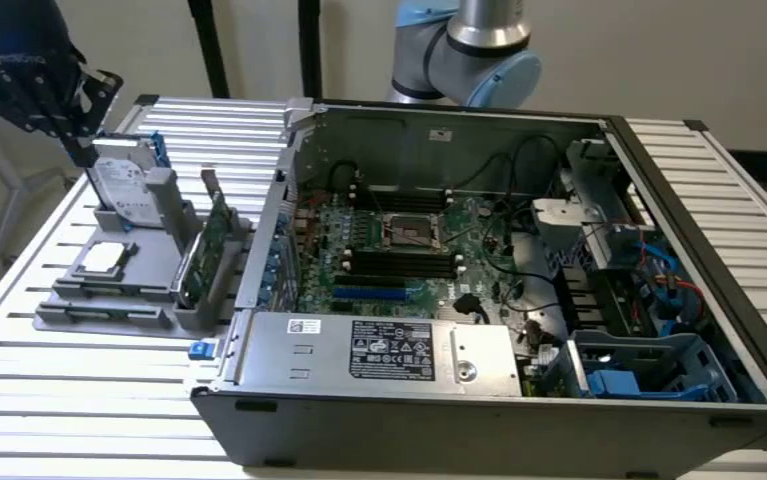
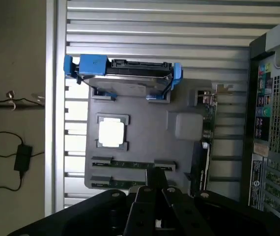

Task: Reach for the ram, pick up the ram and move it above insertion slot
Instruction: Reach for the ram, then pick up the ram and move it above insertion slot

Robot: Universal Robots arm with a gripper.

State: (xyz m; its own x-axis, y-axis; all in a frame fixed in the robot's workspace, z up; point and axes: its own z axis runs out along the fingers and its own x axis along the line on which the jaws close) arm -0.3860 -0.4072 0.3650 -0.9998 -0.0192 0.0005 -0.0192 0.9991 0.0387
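Two thin green ram sticks lie flat in the grey holder's slots; the nearer one [image 2: 125, 163] runs just ahead of my fingertips, and the other [image 2: 123, 183] is partly under them. In the exterior view the ram [image 1: 103, 311] sits low at the holder's front. My black gripper [image 1: 83, 135] hangs high over the holder at the exterior view's left, above the standing hard drive. In the wrist view the gripper [image 2: 157, 181] has its fingers drawn together with nothing between them. The black memory slots [image 1: 403, 262] lie on the motherboard inside the open case.
On the grey holder [image 2: 145, 110] stand a silver hard drive with blue rails [image 2: 125, 73], a CPU [image 2: 112, 133] and an upright green expansion card [image 2: 206, 142]. The open computer case [image 1: 490, 300] has walls rising beside the holder. The slatted metal table [image 1: 76, 400] surrounds both.
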